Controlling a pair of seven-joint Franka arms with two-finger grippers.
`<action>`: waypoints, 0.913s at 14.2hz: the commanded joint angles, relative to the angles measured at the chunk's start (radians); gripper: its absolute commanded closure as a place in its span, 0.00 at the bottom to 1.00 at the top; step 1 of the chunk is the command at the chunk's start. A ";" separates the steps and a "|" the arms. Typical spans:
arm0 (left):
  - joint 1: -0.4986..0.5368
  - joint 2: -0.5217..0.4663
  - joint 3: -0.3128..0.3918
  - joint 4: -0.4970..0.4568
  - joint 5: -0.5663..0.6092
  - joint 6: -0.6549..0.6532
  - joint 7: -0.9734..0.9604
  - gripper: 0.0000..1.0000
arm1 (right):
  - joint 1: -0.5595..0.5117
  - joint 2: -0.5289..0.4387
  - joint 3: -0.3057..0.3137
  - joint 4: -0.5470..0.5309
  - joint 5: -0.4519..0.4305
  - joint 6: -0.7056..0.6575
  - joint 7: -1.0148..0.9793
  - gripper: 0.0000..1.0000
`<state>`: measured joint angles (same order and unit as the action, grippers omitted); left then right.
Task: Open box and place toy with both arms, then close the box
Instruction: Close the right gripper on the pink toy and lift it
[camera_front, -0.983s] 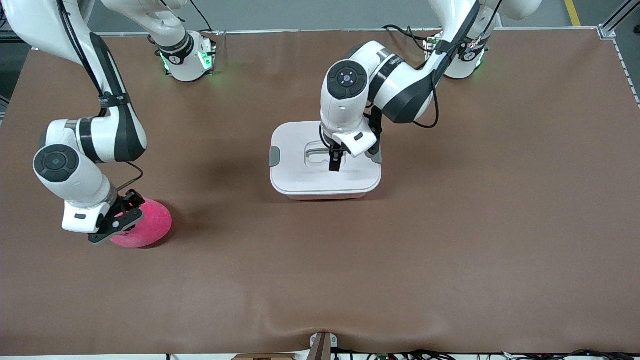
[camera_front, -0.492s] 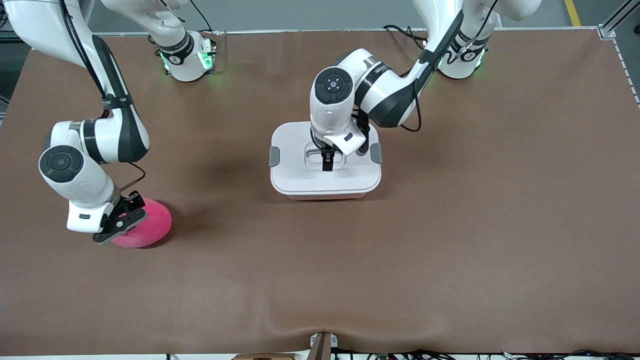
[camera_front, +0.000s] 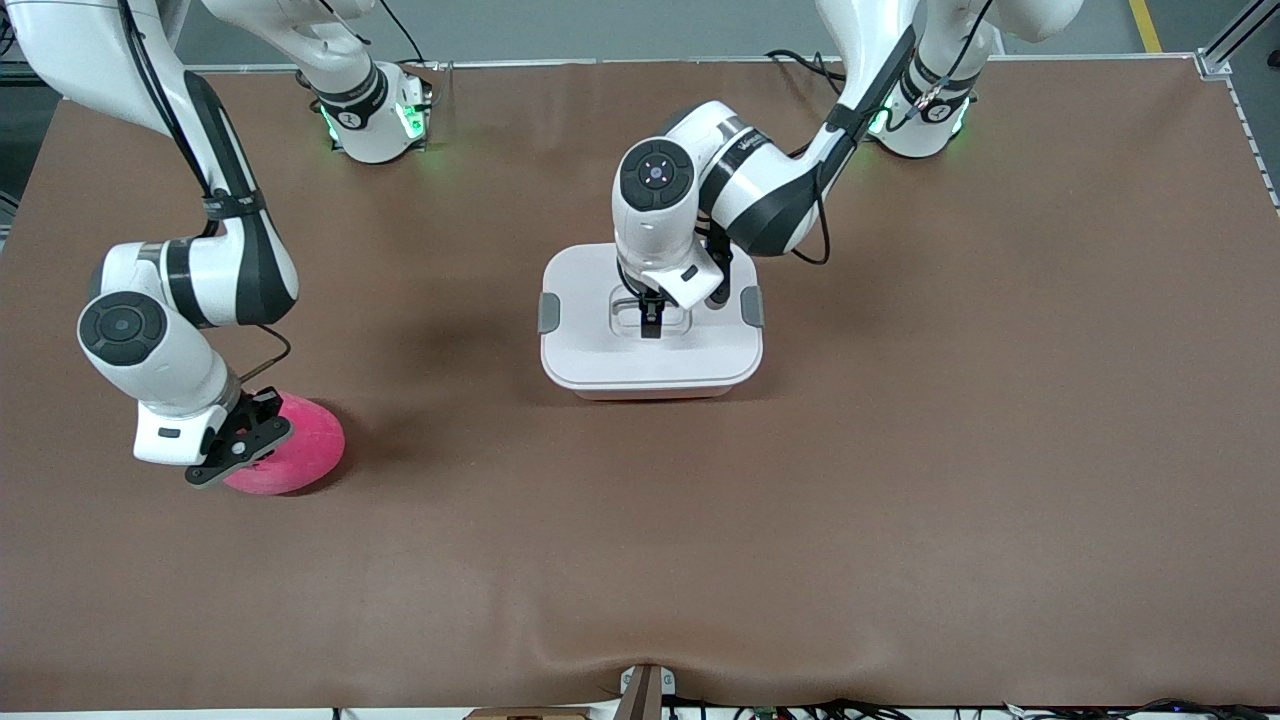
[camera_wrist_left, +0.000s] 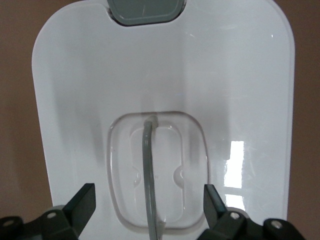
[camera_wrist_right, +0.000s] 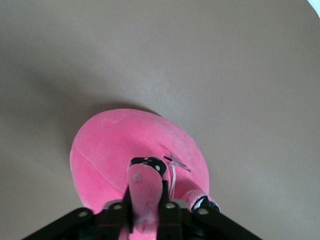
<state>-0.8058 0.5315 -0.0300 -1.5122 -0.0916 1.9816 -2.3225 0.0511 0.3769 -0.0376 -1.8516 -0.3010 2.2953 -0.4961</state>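
With the box not yet opened, the left claw is hovering spread wide over the lid's grey handle, while the right claw is clenching a fold of the toy directly beneath it on the table.

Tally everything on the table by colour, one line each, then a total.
Pink: 1, the toy, pinched in the shut right end effector.
White with grey clips: 1, the box, lid on, with the open left end effector over its handle.
Total: 2
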 joint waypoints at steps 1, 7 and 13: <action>-0.016 -0.007 0.012 -0.023 -0.019 -0.001 -0.014 0.18 | -0.025 -0.003 0.012 -0.009 -0.023 0.004 0.011 1.00; -0.021 -0.011 0.012 -0.017 -0.019 0.005 -0.015 0.90 | 0.007 -0.042 0.016 0.003 -0.023 -0.022 -0.065 1.00; -0.018 -0.031 0.012 -0.016 -0.019 -0.001 -0.014 1.00 | 0.033 -0.118 0.018 0.037 -0.024 -0.022 -0.267 1.00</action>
<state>-0.8123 0.5301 -0.0231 -1.5208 -0.0916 1.9948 -2.3232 0.0806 0.3053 -0.0213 -1.8118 -0.3025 2.2916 -0.6999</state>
